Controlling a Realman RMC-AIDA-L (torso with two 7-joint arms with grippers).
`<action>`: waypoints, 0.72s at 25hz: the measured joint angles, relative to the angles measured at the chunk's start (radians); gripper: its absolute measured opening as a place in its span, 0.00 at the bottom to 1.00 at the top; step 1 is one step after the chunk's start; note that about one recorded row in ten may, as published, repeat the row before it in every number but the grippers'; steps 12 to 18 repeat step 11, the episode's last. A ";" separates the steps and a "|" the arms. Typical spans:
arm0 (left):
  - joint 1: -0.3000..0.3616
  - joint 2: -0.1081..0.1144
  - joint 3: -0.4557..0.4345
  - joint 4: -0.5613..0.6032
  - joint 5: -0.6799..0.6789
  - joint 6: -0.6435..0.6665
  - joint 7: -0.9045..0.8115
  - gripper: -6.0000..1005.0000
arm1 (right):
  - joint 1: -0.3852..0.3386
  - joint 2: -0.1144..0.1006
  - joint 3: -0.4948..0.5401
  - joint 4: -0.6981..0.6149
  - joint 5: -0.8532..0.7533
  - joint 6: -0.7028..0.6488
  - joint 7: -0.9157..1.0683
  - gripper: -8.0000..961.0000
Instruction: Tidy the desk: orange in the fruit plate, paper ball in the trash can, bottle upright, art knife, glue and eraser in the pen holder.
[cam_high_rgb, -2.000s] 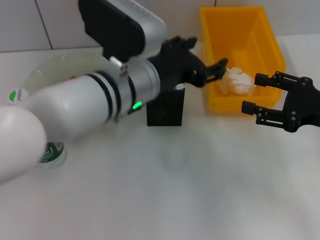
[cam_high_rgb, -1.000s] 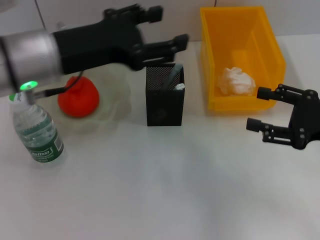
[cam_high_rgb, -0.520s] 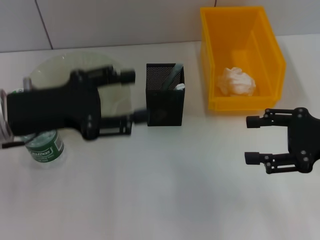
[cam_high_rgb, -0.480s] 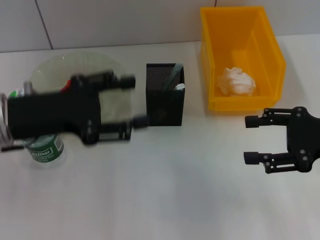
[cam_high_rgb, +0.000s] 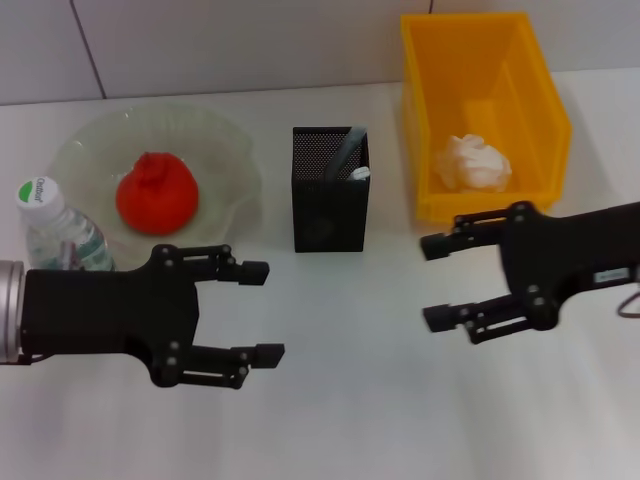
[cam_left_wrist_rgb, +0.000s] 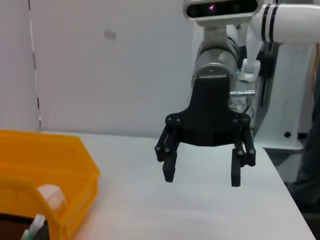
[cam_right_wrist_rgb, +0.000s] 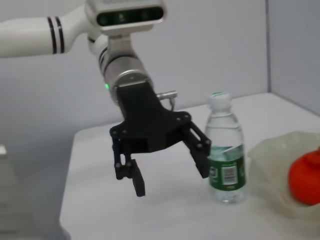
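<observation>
Everything looks sorted: red-orange fruit (cam_high_rgb: 156, 194) in the translucent glass plate (cam_high_rgb: 235, 160), crumpled white paper ball (cam_high_rgb: 474, 163) in the yellow plastic bin (cam_high_rgb: 545, 90), clear water bottle (cam_high_rgb: 55, 230) upright, black mesh pen holder (cam_high_rgb: 329, 195) filled. Left gripper (cam_high_rgb: 262, 312) and right gripper (cam_high_rgb: 436, 282) hover wide, empty, likely done

Head camera sits high, looking forward and down on the white desk (cam_high_rgb: 340, 400) — both grippers low in the picture, yellow trash can (cam_high_rgb: 483, 110) and fruit plate (cam_high_rgb: 220, 150) toward the far wall. Left wrist camera looks level across the desk at the right gripper (cam_left_wrist_rgb: 202, 172), near, a corner of the trash can beside it. Right wrist camera faces back the opposite way at the left gripper (cam_right_wrist_rgb: 167, 177) and water bottle (cam_right_wrist_rgb: 224, 150) — each wrist view shares with the head view the other arm's gripper.
</observation>
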 joint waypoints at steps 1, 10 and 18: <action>0.000 0.000 0.000 0.000 0.000 0.000 0.000 0.80 | 0.000 0.000 0.000 0.000 0.000 0.000 0.000 0.80; 0.022 0.007 -0.029 0.017 0.024 0.003 0.010 0.80 | 0.016 0.002 -0.175 0.002 -0.001 0.111 0.020 0.80; 0.022 0.007 -0.029 0.017 0.024 0.003 0.010 0.80 | 0.016 0.002 -0.175 0.002 -0.001 0.111 0.020 0.80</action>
